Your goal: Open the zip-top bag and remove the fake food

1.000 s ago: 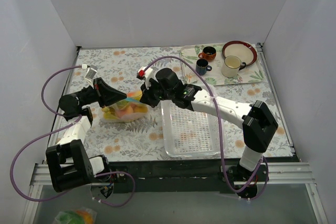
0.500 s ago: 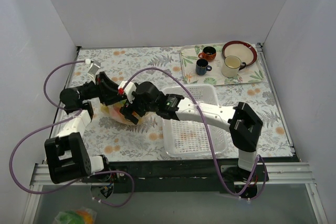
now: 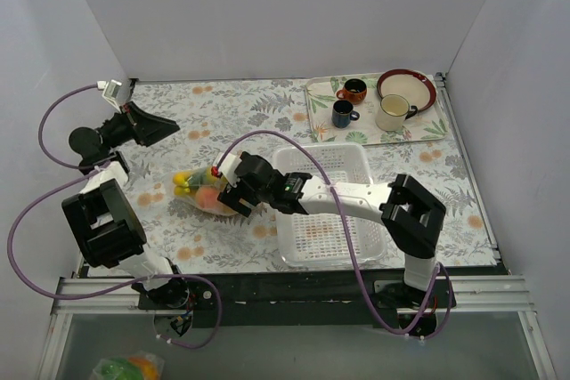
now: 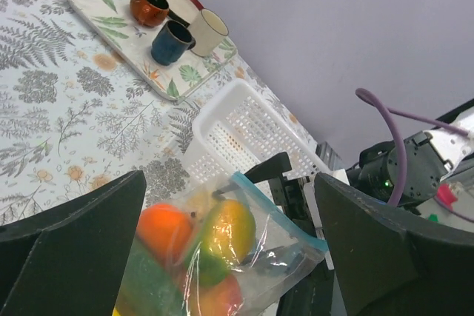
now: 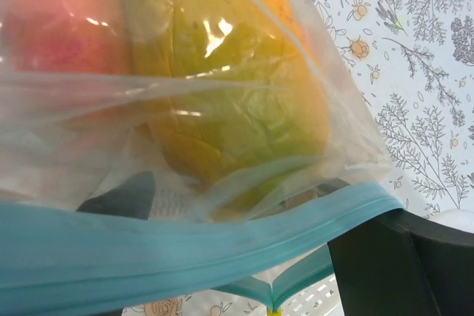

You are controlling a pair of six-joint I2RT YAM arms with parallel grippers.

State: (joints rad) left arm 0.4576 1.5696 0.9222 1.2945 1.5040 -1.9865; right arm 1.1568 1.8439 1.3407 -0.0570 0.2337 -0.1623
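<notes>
The clear zip-top bag [image 3: 203, 191] lies on the flowered table left of the basket, with fake food inside. In the left wrist view the bag [image 4: 292, 257] shows an orange fruit [image 4: 164, 231] and a yellow-green fruit [image 4: 231, 229]. My right gripper [image 3: 232, 197] is open at the bag's mouth. In the right wrist view the pale blue zip strip [image 5: 185, 257] crosses between the fingers of the right gripper [image 5: 244, 220], and the yellow-green fruit [image 5: 237, 101] fills the view behind it. My left gripper [image 3: 165, 122] stands open, drawn back to the far left away from the bag, and its wrist view shows this left gripper [image 4: 229, 179] holding nothing.
A white perforated basket [image 3: 329, 220] stands right of the bag, under the right arm. At the back right a tray [image 3: 321, 100] carries a brown mug [image 3: 353, 90], a dark blue mug [image 3: 343, 113], a cream mug [image 3: 392, 113] and a red-rimmed plate [image 3: 423, 84]. Walls close in on three sides.
Both grippers have opened and let go of the bag. The left arm has swung back to the far left. The bag now lies lower and nearer, and the right gripper moved down with it.
</notes>
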